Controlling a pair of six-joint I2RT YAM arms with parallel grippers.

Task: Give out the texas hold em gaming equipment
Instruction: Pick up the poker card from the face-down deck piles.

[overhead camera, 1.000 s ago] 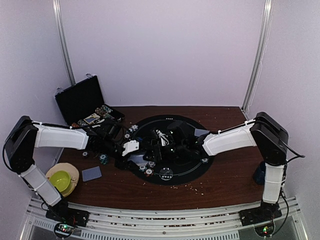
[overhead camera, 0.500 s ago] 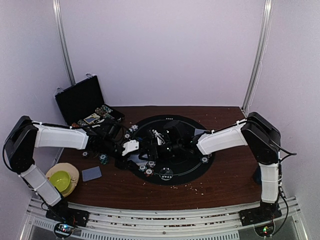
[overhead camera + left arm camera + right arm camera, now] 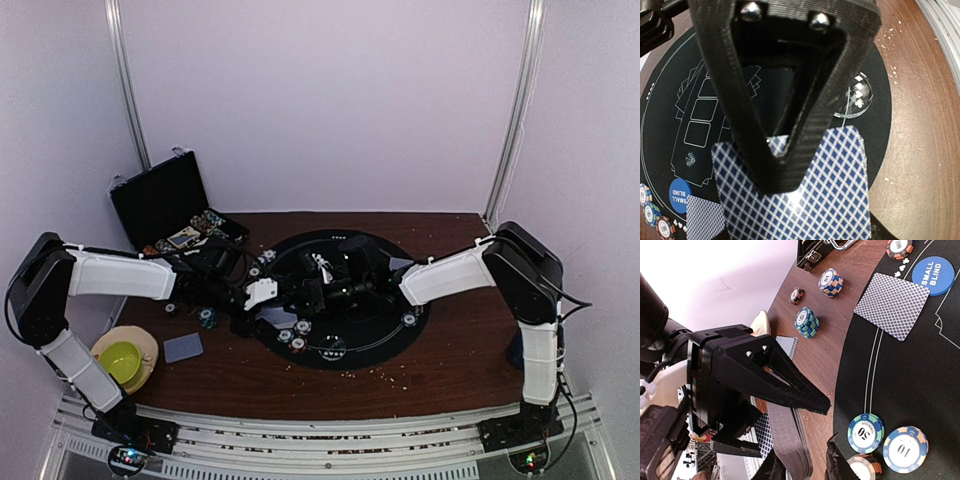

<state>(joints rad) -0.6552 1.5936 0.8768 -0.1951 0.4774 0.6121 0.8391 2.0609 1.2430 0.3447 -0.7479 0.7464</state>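
Top camera looks down from behind; both close wrist cameras share the mat (image 3: 920,370) and playing card (image 3: 892,305).

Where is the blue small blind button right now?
Left wrist view, lower left: the small blind button lies on the black mat, next to a face-down card, with striped chips just left of it.

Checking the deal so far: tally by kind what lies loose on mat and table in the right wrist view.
Chip piles: 7
Face-down cards: 2
Small blind button: 1
Total: 10
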